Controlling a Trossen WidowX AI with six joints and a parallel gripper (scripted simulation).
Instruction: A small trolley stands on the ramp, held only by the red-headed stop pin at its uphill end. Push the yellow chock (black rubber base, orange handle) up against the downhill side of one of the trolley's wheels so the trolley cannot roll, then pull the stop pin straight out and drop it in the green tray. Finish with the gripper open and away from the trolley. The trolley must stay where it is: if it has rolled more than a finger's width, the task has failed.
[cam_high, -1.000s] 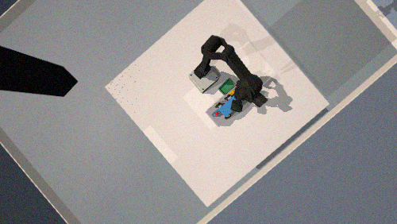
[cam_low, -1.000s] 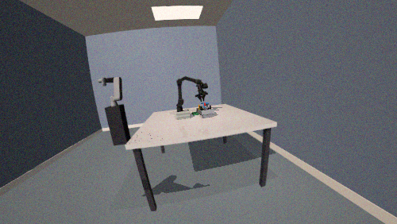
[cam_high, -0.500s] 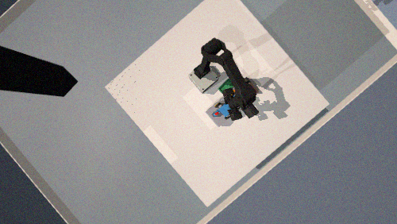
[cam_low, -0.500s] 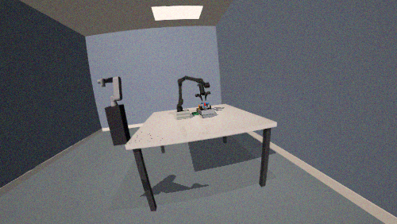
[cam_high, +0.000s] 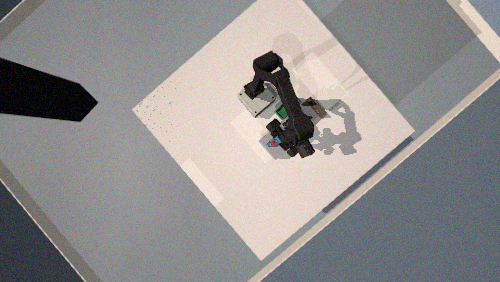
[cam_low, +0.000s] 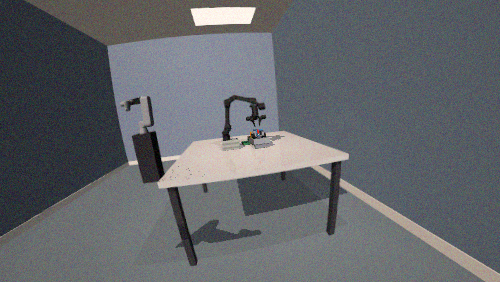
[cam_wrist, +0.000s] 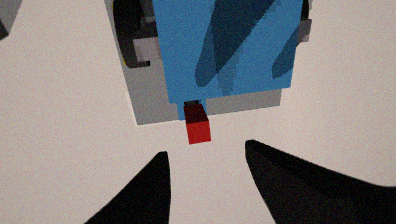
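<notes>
— White desk (cam_wrist: 60, 150), grey ramp (cam_wrist: 150, 100), blue trolley (cam_wrist: 225, 50): where does the stop pin (cam_wrist: 198, 131) sit?

— At the trolley's uphill end, red head protruding, just ahead of the gripper (cam_wrist: 207, 165), apart from it. Fingers part-spread, holding nothing.

— Advice?

— Centre on the head, grip squarely, draw straight out. Chock mostly hidden; confirm first.

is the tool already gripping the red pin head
No, in the wrist view the red pin head sits apart from both dark fingers, with bare table showing between them and it.
</notes>
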